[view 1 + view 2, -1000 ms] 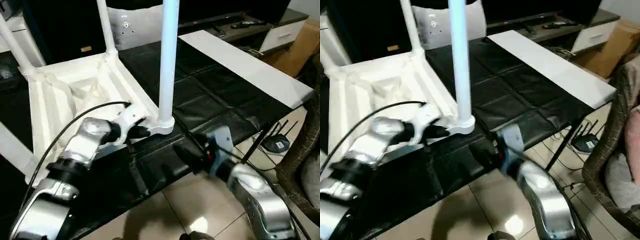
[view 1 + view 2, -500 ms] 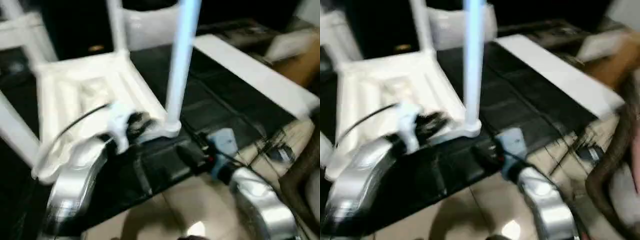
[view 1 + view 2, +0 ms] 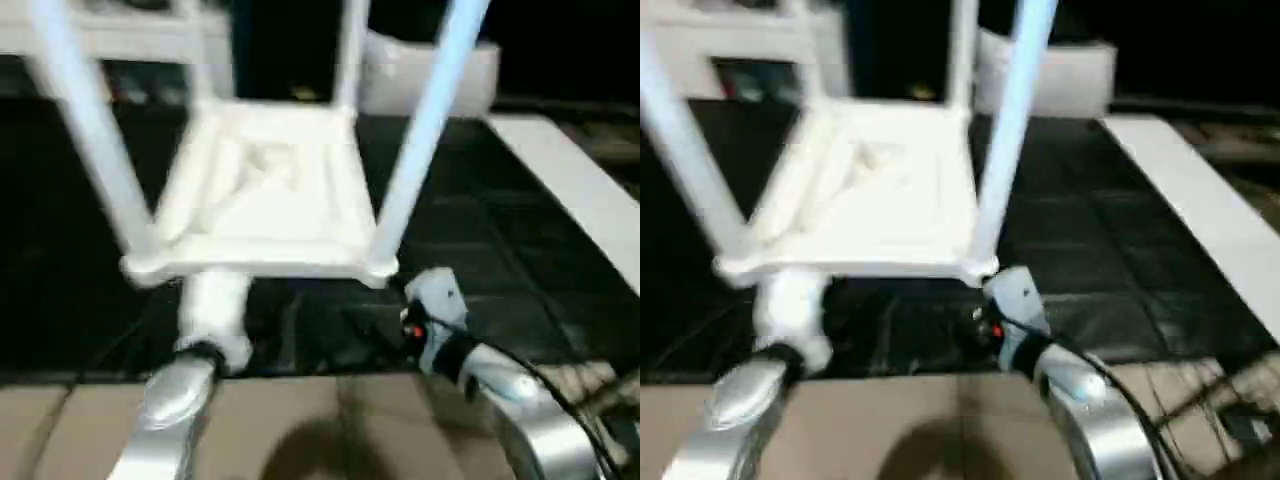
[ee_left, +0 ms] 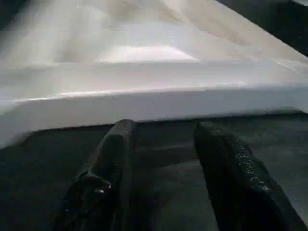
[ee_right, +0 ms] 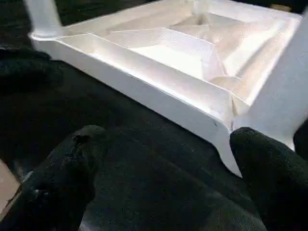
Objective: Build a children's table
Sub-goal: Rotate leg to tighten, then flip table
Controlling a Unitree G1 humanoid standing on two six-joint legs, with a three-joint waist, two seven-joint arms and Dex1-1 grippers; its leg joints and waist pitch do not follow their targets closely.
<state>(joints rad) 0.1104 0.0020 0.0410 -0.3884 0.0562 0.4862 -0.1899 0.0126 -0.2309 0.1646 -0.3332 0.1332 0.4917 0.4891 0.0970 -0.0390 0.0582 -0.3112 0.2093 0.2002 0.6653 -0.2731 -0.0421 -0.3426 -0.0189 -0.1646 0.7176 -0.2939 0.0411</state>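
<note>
Left gripper [image 4: 163, 144] now off the table top [image 3: 262, 205] – fingers apart; right gripper [image 5: 163, 159] spread wide, near corner

Both grippers' fingers [image 5: 84, 159] spread apart

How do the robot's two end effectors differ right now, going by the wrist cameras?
The left end effector has its fingers fairly close together, while the right end effector is spread much wider. The left one faces the straight long edge of the table top; the right one sits near a corner socket where a leg stands. Both are open, hold nothing, and hover over the black mat.
</note>
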